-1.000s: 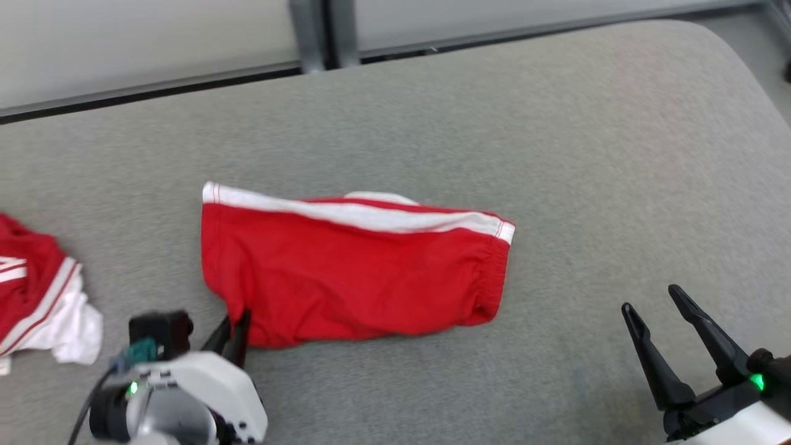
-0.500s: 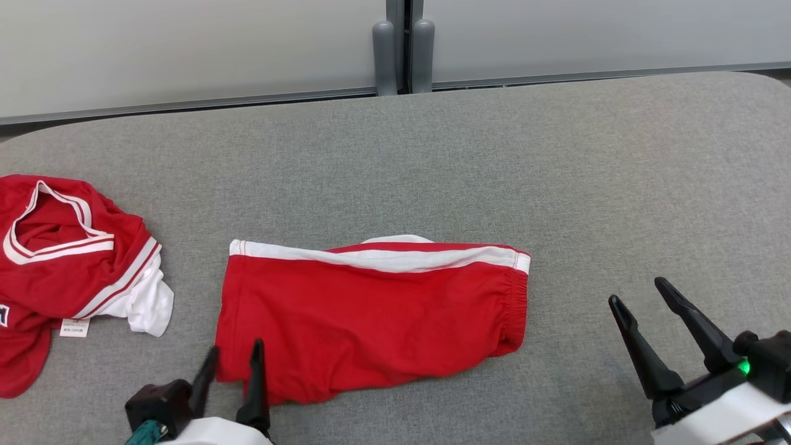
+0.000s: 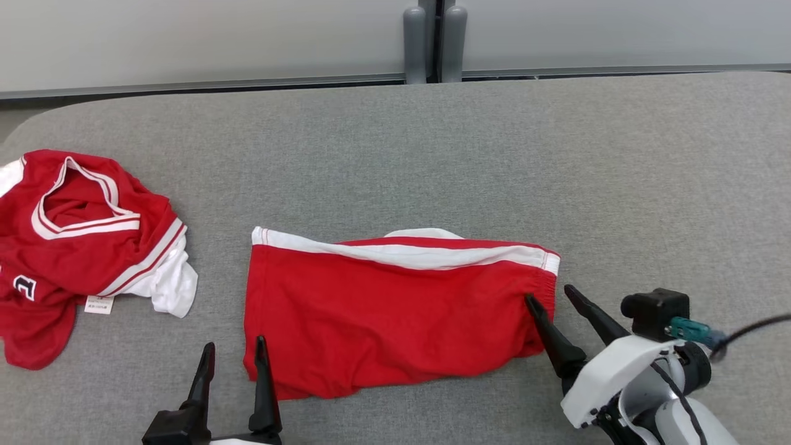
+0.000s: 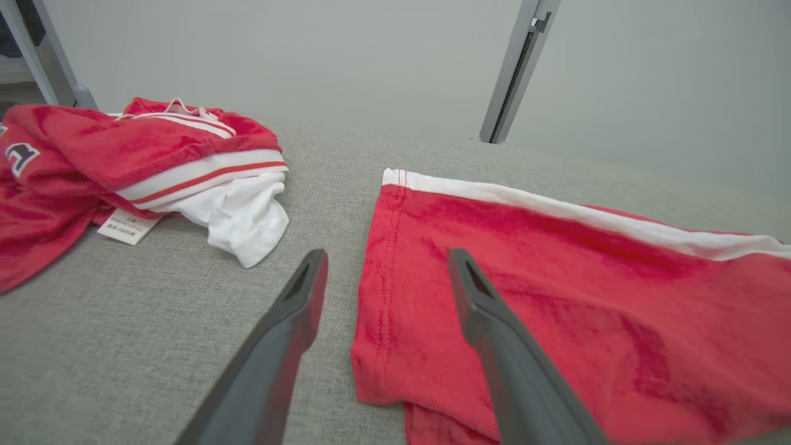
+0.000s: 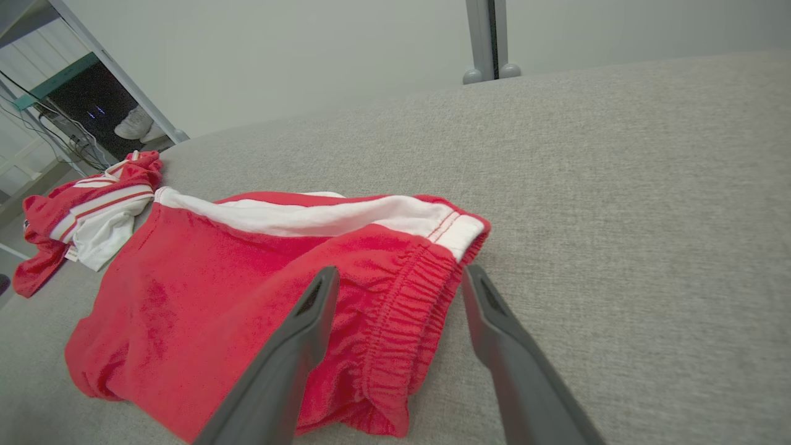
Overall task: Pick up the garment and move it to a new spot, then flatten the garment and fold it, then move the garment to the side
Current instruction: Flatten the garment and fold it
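Red shorts w/ white side stripe and elastic waistband (image 3: 395,309) lie flat, apparently folded lengthwise, on grey fabric tabletop (image 3: 432,154); hem edge sits btwn left gripper (image 3: 234,343) fingers, waistband edge btwn right gripper (image 3: 548,293) fingers. Both pairs of fingers are spread wide, holding nothing. Likely step = pinch waistband end w/ right gripper only: lower its fingers so one finger slides under the edge w/ the other on top, catch all layers, close, draw shorts to the right, left gripper staying open and empty, avoiding crumpled red-and-white jersey (image 3: 80,247) well beyond left gripper's outer finger.
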Controlling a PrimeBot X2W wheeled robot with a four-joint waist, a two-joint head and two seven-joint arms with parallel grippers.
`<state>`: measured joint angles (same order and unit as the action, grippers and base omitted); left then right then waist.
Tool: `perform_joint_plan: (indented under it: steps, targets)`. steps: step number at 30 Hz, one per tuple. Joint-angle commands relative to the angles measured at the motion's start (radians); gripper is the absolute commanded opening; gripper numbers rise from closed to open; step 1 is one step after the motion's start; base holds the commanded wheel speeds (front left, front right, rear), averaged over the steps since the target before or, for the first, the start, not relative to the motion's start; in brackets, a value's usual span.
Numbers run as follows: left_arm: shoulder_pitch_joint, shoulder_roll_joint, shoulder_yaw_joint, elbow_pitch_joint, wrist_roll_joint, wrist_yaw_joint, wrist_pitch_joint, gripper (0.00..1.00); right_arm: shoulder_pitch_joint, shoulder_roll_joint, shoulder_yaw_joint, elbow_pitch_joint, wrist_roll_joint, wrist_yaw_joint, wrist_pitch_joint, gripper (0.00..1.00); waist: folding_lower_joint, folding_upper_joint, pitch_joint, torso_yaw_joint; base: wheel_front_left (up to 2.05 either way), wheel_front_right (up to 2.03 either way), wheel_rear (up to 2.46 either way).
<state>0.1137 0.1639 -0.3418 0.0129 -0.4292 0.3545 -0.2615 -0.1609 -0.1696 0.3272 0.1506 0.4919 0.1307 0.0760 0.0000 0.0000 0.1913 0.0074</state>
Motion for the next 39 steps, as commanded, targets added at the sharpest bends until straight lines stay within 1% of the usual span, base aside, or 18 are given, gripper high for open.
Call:
perform_joint_plan:
  steps: [1, 2, 3, 6, 7, 10, 15, 16, 17, 18, 21, 24, 26, 28, 30, 33, 36, 39]
  targets:
    - [-0.015, -0.006, 0.014, 0.005, 0.016, -0.013, -0.004, 1.0, -0.022, 0.009, -0.006, 0.041, 0.001, 0.0, 0.018, 1.0, 0.0, 0.0, 0.011, 0.018, 0.0, 0.0, 0.0]
    - [-0.02, -0.019, 0.026, 0.011, 0.032, -0.027, -0.005, 1.0, -0.04, 0.018, -0.017, 0.095, -0.013, 0.0, 0.029, 1.0, 0.0, 0.0, 0.013, 0.032, 0.0, 0.0, 0.0]
    - [-0.019, -0.023, 0.035, 0.012, 0.04, -0.032, -0.005, 1.0, -0.044, 0.027, -0.019, 0.122, -0.012, 0.0, 0.039, 1.0, 0.0, 0.0, 0.013, 0.037, 0.0, 0.0, 0.0]
    - [-0.008, -0.036, 0.056, 0.016, 0.056, -0.053, -0.005, 1.0, -0.057, 0.039, -0.019, 0.172, 0.0, 0.0, 0.06, 1.0, 0.0, 0.0, 0.014, 0.048, 0.0, 0.0, 0.0]
    - [-0.008, -0.036, 0.056, 0.016, 0.056, -0.053, -0.005, 1.0, -0.057, 0.039, -0.019, 0.172, 0.0, 0.0, 0.06, 1.0, 0.0, 0.0, 0.014, 0.048, 0.0, 0.0, 0.0]
    - [0.005, -0.045, 0.079, 0.023, 0.072, -0.075, -0.005, 1.0, -0.068, 0.051, 0.017, 0.189, 0.071, 0.0, 0.089, 1.0, 0.0, 0.0, 0.011, 0.054, 0.0, 0.0, 0.0]
    - [0.01, -0.067, 0.102, 0.03, 0.092, -0.117, -0.005, 1.0, -0.114, 0.058, 0.092, 0.237, 0.237, 0.0, 0.145, 1.0, 0.0, 0.0, 0.001, 0.056, 0.0, 0.0, 0.0]
    - [0.009, -0.071, 0.102, 0.034, 0.095, -0.127, -0.005, 1.0, -0.126, 0.062, 0.093, 0.254, 0.275, 0.0, 0.146, 1.0, 0.0, 0.0, -0.001, 0.055, 0.0, 0.0, 0.0]
    - [0.005, -0.075, 0.103, 0.037, 0.099, -0.137, -0.005, 1.0, -0.138, 0.063, 0.088, 0.273, 0.312, 0.0, 0.144, 0.75, 0.0, 0.0, -0.004, 0.055, 0.0, 0.0, 0.0]
    - [0.001, -0.078, 0.107, 0.041, 0.101, -0.144, -0.005, 1.0, -0.153, 0.061, 0.089, 0.285, 0.348, 0.0, 0.147, 0.0, 0.0, 0.0, -0.006, 0.054, 0.0, 0.0, 0.0]
    - [0.001, -0.09, 0.115, 0.055, 0.109, -0.165, -0.005, 1.0, -0.177, 0.016, 0.073, 0.305, 0.458, 0.0, 0.16, 0.0, 0.0, 0.0, -0.017, 0.05, 0.0, 0.0, 0.0]
    - [0.006, -0.099, 0.125, 0.065, 0.108, -0.179, -0.005, 1.0, -0.173, -0.084, 0.035, 0.284, 0.571, 0.0, 0.192, 0.0, 0.0, 0.0, -0.026, 0.051, 0.0, 0.0, 0.0]
    - [0.016, -0.102, 0.133, 0.074, 0.106, -0.187, -0.005, 1.0, -0.156, -0.172, 0.006, 0.254, 0.639, 0.0, 0.227, 0.0, 0.0, 0.0, -0.029, 0.051, 0.0, 0.0, 0.0]
    - [0.022, -0.106, 0.141, 0.08, 0.105, -0.195, -0.005, 1.0, -0.135, -0.277, -0.034, 0.234, 0.689, 0.0, 0.25, 0.0, 0.0, 0.0, -0.031, 0.05, 0.0, 0.0, 0.0]
    - [0.025, -0.109, 0.143, 0.087, 0.101, -0.199, -0.005, 1.0, -0.119, -0.386, -0.071, 0.241, 0.687, 0.0, 0.248, 0.0, 0.0, 0.0, -0.03, 0.048, 0.0, 0.0, 0.0]
    - [0.029, -0.111, 0.14, 0.092, 0.098, -0.204, -0.005, 1.0, -0.104, -0.501, -0.102, 0.223, 0.665, 0.001, 0.239, 0.0, 0.0, 0.0, -0.026, 0.045, 0.0, 0.0, 0.0]
    - [0.027, -0.111, 0.137, 0.096, 0.089, -0.208, -0.005, 1.0, -0.103, -0.603, -0.108, 0.15, 0.646, 0.001, 0.255, 0.0, 0.0, 0.0, -0.016, 0.036, 0.0, 0.0, 0.0]
    - [0.021, -0.112, 0.122, 0.106, 0.072, -0.21, -0.005, 1.0, -0.114, -0.655, -0.07, 0.037, 0.621, 0.001, 0.29, 0.0, 0.0, 0.0, -0.01, 0.026, 0.0, 0.0, 0.0]
